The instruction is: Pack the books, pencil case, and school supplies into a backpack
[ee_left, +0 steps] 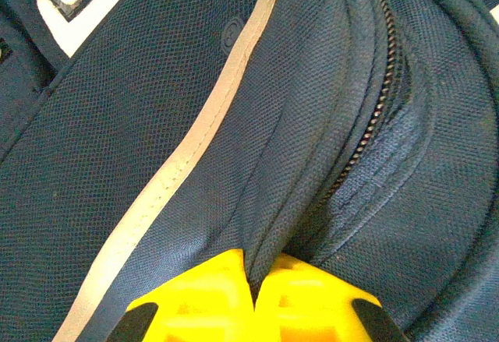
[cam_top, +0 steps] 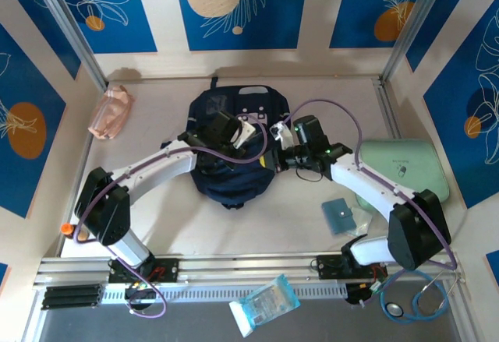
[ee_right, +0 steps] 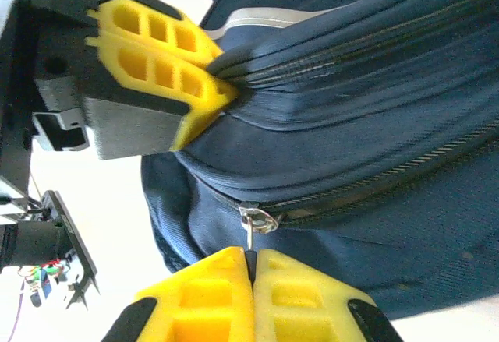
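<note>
The pale tabletop (cam_top: pixel 273 221) carries the large dark navy fabric backpack (cam_top: pixel 234 182) at its middle, lying flat between the two arms. The left gripper (ee_left: pixel 253 283) sits on the bag's front panel. Its yellow jaws are pressed together on a raised fold of navy cloth, just beside the thin pale stripe (ee_left: pixel 204 135) and near a dark zipper line (ee_left: pixel 373 120). The right gripper (ee_right: pixel 251 268) is close by at the next seam. Its jaws are closed on the small silver zipper pull (ee_right: pixel 257 221), and the tab runs down between them. The small crinkly translucent pink pouch (cam_top: pixel 111 112) lies well apart near the far left corner. The flat teal square pad (cam_top: pixel 337 216) rests beside the right arm.
</note>
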`<control>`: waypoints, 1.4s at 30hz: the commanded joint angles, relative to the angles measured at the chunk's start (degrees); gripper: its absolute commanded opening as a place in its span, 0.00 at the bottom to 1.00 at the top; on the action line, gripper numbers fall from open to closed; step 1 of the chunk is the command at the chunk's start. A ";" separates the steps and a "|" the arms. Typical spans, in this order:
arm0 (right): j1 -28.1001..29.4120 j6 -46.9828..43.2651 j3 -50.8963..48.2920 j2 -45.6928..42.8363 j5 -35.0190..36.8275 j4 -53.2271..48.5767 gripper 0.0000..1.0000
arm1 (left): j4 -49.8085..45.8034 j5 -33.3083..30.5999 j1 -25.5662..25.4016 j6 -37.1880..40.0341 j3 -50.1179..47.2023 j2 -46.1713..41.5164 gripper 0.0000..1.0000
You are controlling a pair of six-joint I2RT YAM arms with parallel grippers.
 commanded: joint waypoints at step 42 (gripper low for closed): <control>-5.02 41.04 0.71 3.24 1.27 12.02 0.61 | 13.27 12.65 2.51 -1.46 -4.42 -6.14 0.00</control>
